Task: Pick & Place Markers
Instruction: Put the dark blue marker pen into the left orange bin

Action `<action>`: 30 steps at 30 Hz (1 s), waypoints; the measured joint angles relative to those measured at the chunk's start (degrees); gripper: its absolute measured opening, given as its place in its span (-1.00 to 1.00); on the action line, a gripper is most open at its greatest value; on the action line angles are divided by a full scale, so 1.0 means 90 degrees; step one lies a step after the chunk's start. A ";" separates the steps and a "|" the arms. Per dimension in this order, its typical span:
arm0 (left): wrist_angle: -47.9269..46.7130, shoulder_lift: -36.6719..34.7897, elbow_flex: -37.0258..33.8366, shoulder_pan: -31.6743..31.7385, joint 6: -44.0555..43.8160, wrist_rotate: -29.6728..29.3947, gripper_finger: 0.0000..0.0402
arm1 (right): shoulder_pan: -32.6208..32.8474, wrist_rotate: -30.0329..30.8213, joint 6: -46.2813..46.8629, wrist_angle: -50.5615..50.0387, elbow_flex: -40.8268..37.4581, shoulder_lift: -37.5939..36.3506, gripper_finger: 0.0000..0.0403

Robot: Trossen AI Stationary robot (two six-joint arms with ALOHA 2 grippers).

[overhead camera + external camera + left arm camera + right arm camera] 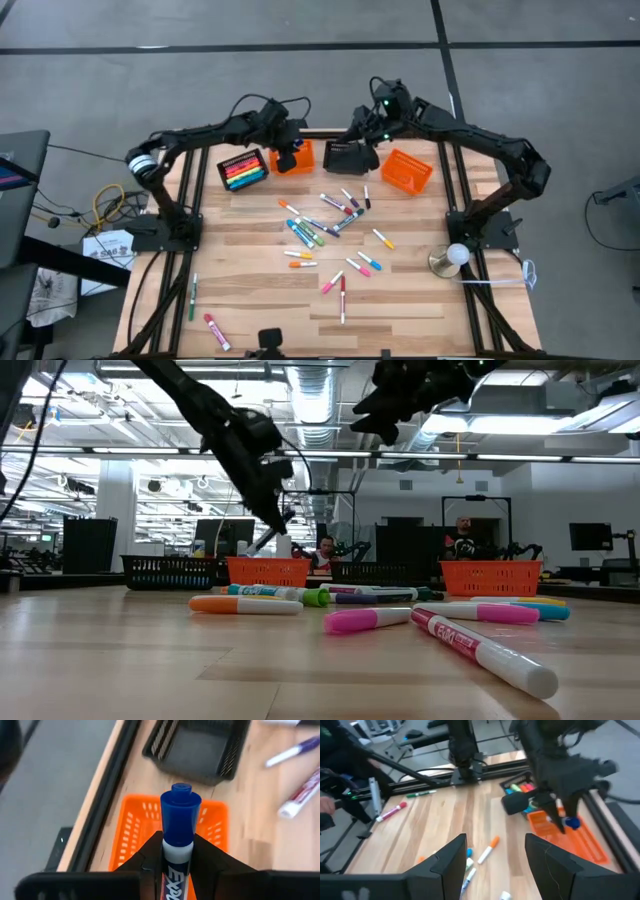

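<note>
My left gripper [288, 152] hangs over the orange basket [135, 825] at the table's far side, shut on a white marker with a blue cap [179, 815]. My right gripper [495, 855] is open and holds nothing; it hangs high near the middle black basket [350, 157]. Many loose markers [330, 225] lie flat on the wood at the table's middle. A black basket [243, 170] at the far left holds several coloured markers. My left gripper pinches the marker's white barrel [176, 856] between its two fingers, just behind the blue cap. The marker runs across the fingers, and its capped end sticks out to one side of them. The fingers slant downward. The marker is lifted clear above the orange basket.
A second orange basket [405, 170] stands at the far right. A white ball on a round brass base [452, 258] sits at the right edge. Two stray markers [215, 330] lie near the left front corner. People sit in the room beyond the table [325, 550].
</note>
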 joint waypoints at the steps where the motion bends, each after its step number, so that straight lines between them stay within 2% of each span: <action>1: -0.0064 0.0095 0.0047 0.0012 0.0016 -0.0039 -0.68 | -0.0089 0.0000 -0.0005 0.0000 0.0000 0.0000 -0.06; 10: -0.0398 0.0314 0.0122 0.0143 0.0220 -0.0086 -0.68 | -0.0852 -0.0005 0.0039 0.0021 -0.0010 -0.0034 -0.05; 13: -0.0399 0.0314 0.0122 0.0161 0.0341 -0.0055 -0.68 | -0.0848 -0.0058 0.0051 0.0321 -0.0010 -0.0065 -0.05; 26: -0.0408 0.0515 0.0114 0.0154 0.0808 0.0009 -0.68 | -0.0519 -0.0084 0.0110 0.0329 -0.0010 -0.0109 -0.07; 30: -0.0379 0.0515 0.0114 0.0150 0.0924 -0.0007 -0.58 | -0.0459 -0.0095 0.0110 0.0335 -0.0010 -0.0109 -0.06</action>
